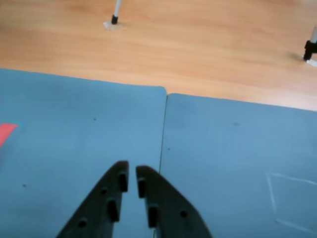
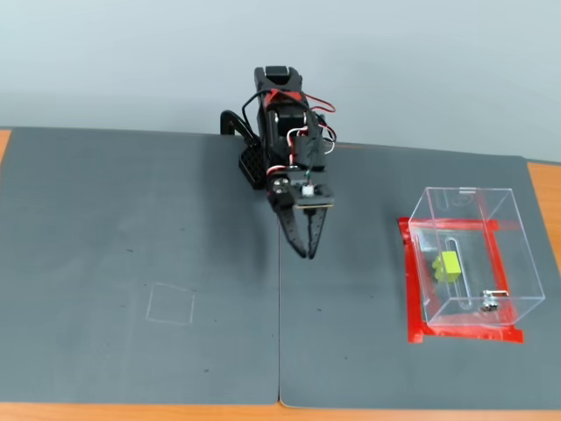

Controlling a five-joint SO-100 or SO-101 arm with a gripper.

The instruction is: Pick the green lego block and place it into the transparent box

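The green lego block (image 2: 449, 265) lies inside the transparent box (image 2: 515, 230), on its floor, at the right of the fixed view. My gripper (image 2: 308, 253) hangs over the middle of the mats, well to the left of the box, fingertips pointing mostly forward. In the wrist view the gripper (image 1: 132, 171) has its two black fingers nearly together, only a thin gap between the tips and nothing held. Neither block nor box appears in the wrist view.
Two dark grey mats (image 2: 131, 219) meet at a seam (image 2: 279, 351) under the arm. Red tape (image 2: 410, 289) frames the box's base. A faint chalk square (image 2: 171, 304) is drawn on the left mat. The arm's base (image 2: 263, 162) stands at the back edge.
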